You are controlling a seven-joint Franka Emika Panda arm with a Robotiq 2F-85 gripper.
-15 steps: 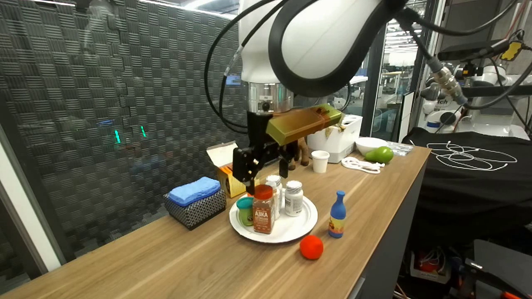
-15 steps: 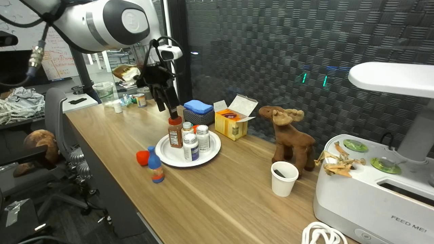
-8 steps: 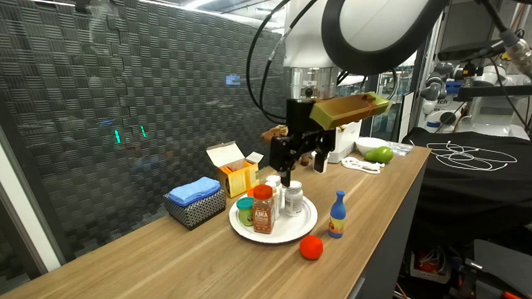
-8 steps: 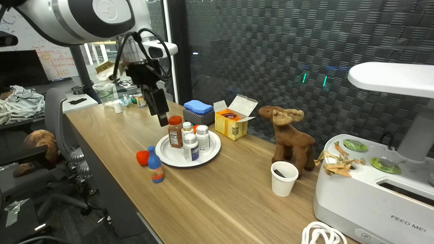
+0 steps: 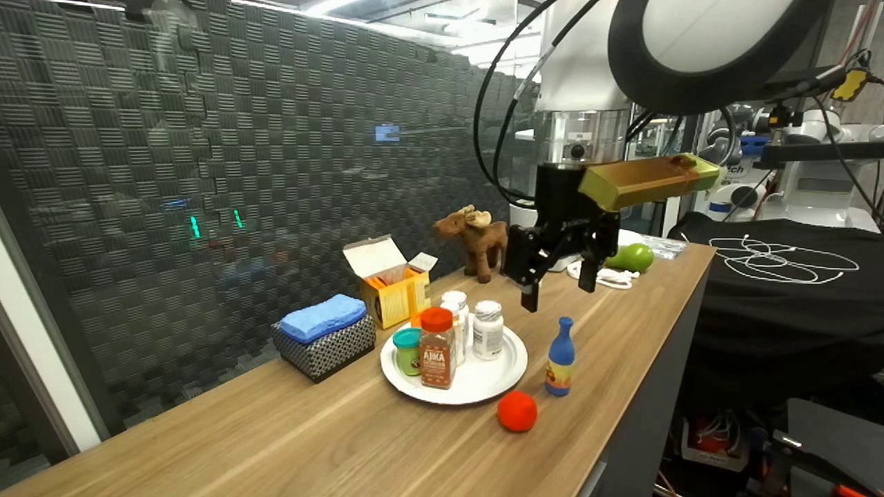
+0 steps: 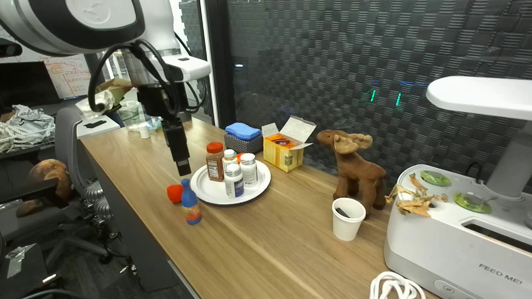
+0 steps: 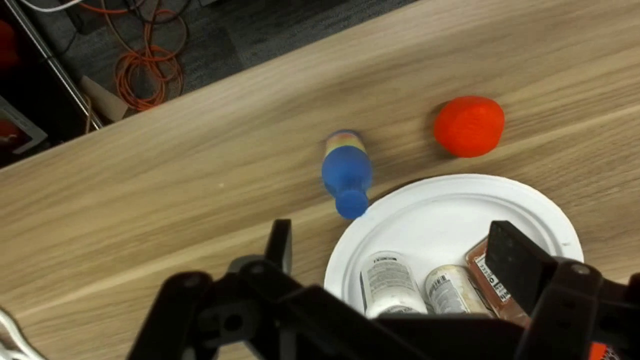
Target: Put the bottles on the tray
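The wood-grained surface (image 6: 266, 241) runs through both exterior views, and the white and black arm (image 6: 99, 12) reaches over it. In an exterior view a white machine (image 6: 440, 241) marked "FEED ME!" stands on that surface, partly out of frame. The round white tray (image 5: 489, 378) lies flat, with a brown toy moose (image 6: 358, 172) standing well apart from it. The pincer (image 5: 559, 290) hangs in the air, its jaws set wide. Near the tray sit an open yellow box (image 5: 396, 300) and, just beside that, a dark patterned box (image 5: 328, 351), blue on top. A white paper cup (image 6: 347, 226) stands near the toy moose. On the tray, upright, is a tall red-capped jar (image 5: 437, 355). The blue bottle (image 5: 560, 360) also stands upright, but on the surface, off the tray though near its rim; the pincer is higher, near the cap and apart from it. Two white bottles (image 6: 234, 185), a narrower white-capped bottle (image 6: 229, 158) and a teal-lidded green jar (image 5: 408, 357) share the tray, grouped beside the red-capped jar. A red ball (image 5: 516, 411) rests on the surface near the blue bottle.
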